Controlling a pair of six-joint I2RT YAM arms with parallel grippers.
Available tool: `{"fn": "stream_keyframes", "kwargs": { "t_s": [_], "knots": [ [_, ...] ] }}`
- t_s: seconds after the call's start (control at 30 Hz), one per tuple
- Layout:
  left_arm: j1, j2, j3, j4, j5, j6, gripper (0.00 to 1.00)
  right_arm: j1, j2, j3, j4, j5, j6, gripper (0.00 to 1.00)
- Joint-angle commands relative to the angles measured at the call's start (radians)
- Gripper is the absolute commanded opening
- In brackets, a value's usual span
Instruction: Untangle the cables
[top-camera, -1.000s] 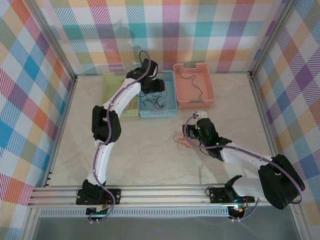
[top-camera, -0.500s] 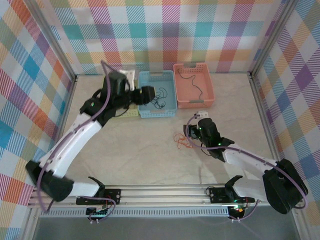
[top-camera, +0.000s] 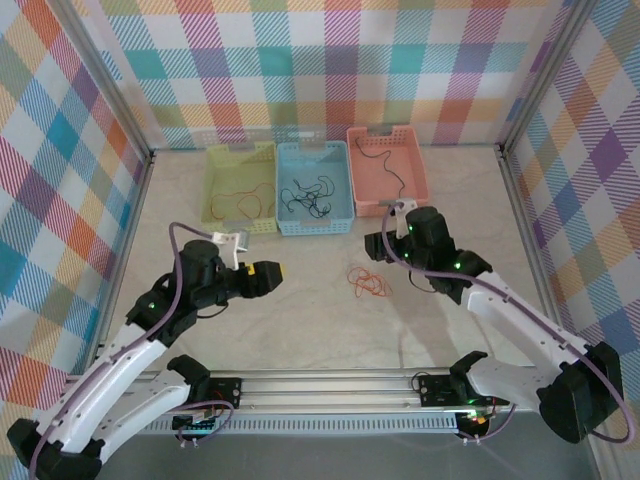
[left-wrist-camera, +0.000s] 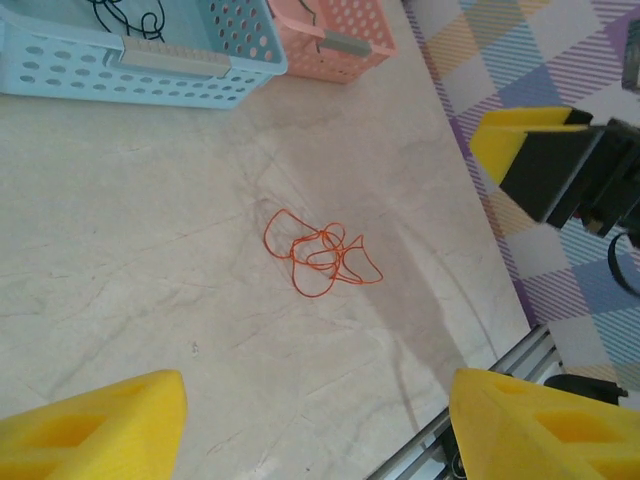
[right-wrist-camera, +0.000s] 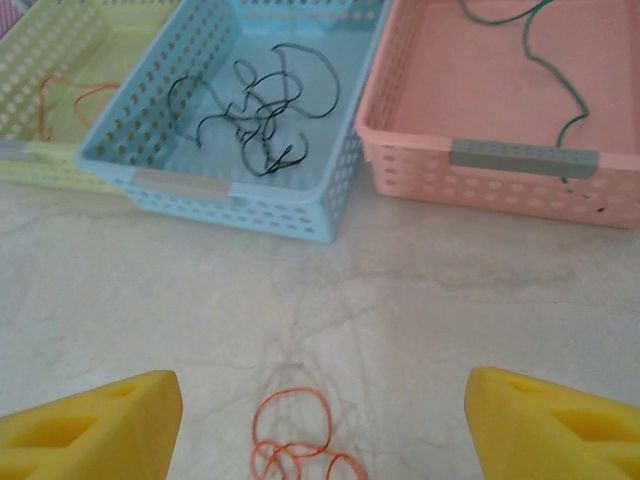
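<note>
My left gripper (top-camera: 268, 272), right gripper (right-wrist-camera: 322, 425): both partly open, empty. Thin orange wire tangle (left-wrist-camera: 320, 255) loose on pale marbled tabletop (left-wrist-camera: 150, 200). Pinch separate outer loops low, draw apart gently.

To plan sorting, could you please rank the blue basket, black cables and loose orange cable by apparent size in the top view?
Largest: blue basket
Then: black cables
Smallest: loose orange cable; these two look close.

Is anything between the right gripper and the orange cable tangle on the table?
Nothing visible. Only bare tabletop lies between the open right gripper and the orange cable tangle.
</note>
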Motion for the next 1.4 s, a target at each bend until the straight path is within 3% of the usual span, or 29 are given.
{"fn": "stream_keyframes", "kwargs": {
  "t_s": [0.0,0.1,0.27,0.87,1.0,1.23,1.37],
  "knots": [
    [-0.007,-0.037,-0.018,-0.044,-0.004,-0.005,0.7,-0.006,0.087,0.163,-0.298,-0.116,-0.008,0.74],
    [-0.007,-0.055,-0.03,-0.039,0.016,-0.008,0.7,-0.006,0.153,0.218,-0.445,-0.147,0.006,0.74],
    [-0.007,-0.066,-0.041,-0.042,0.015,-0.001,0.7,-0.025,0.238,0.197,-0.518,-0.147,-0.015,0.72],
    [-0.007,-0.099,-0.029,-0.084,0.009,0.01,0.7,-0.036,0.652,0.352,-0.587,-0.136,-0.124,0.62],
    [-0.007,-0.099,-0.027,-0.086,0.006,0.012,0.7,-0.036,0.698,0.379,-0.586,-0.156,-0.142,0.49],
    [-0.006,-0.112,-0.025,-0.102,-0.005,0.012,0.69,-0.035,0.597,0.346,-0.53,-0.278,-0.152,0.05],
    [-0.007,-0.107,-0.02,-0.103,-0.003,0.014,0.69,-0.033,0.493,0.308,-0.479,-0.342,-0.148,0.0]
  ]
}}
